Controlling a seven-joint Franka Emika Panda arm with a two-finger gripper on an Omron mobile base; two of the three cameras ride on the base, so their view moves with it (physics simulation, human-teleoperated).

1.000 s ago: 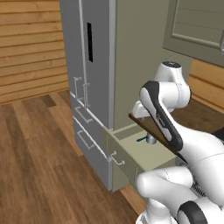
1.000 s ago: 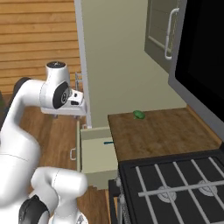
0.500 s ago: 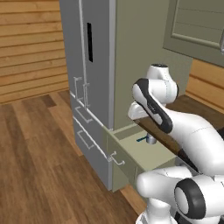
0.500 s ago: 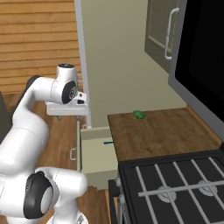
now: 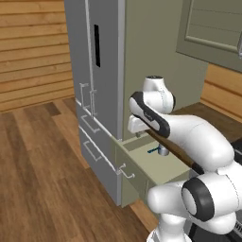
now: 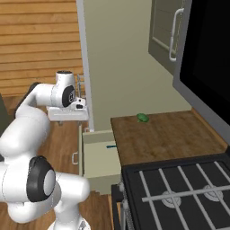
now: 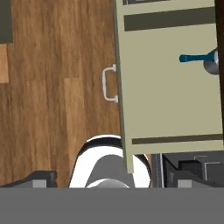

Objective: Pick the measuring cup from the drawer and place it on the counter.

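Note:
The drawer (image 7: 170, 87) is pulled out, pale olive-beige, with its silver bar handle (image 7: 108, 83) on the front. The measuring cup (image 7: 213, 63) lies inside near the drawer's far side, a shiny cup with its teal handle (image 7: 194, 57) pointing toward the drawer front. The cup (image 5: 163, 151) also shows in the left base view, while the right base view gives just the teal handle (image 6: 111, 146). My gripper (image 7: 114, 181) hangs above the drawer's front edge, open and holding nothing. It is well apart from the cup. The hand (image 5: 136, 126) (image 6: 67, 117) points down.
The dark wood counter (image 6: 166, 134) lies right of the drawer, with a small green piece (image 6: 143, 117) at its back. A black stove top (image 6: 179, 188) adjoins it. The grey fridge (image 5: 94, 71) with its drawers stands left of the drawer. Wooden floor (image 7: 57, 78) lies below.
The arm has swung and the hand has moved away from my base along the drawer's front toward the fridge and a little lower. The cup and drawer have not moved.

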